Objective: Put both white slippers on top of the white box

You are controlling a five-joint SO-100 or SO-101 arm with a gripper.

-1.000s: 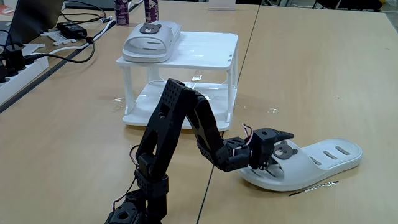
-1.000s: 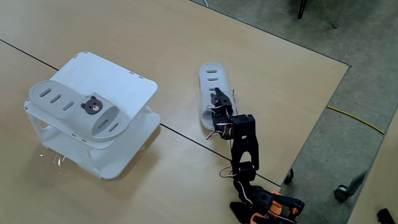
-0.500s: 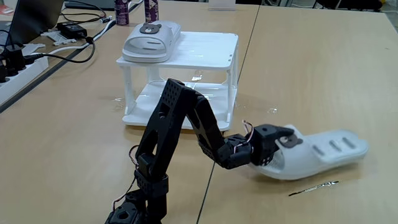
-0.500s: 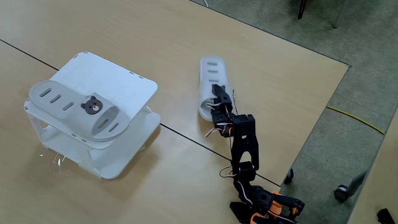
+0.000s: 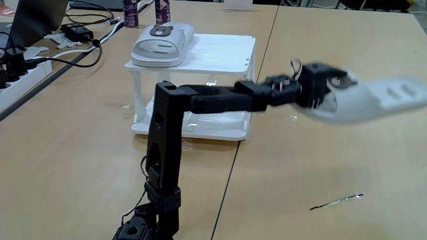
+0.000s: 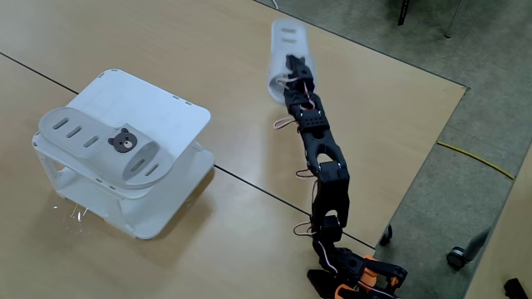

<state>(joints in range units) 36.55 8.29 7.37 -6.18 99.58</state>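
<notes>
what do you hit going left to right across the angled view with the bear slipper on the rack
white box with one slipper on top → the hand, holding the second slipper up off the table.

1. You have two white slippers: one on the rack, one lifted in the air.
2. You have one white box.
3. You have one arm with one gripper.
4. Two bottles stand behind.
</notes>
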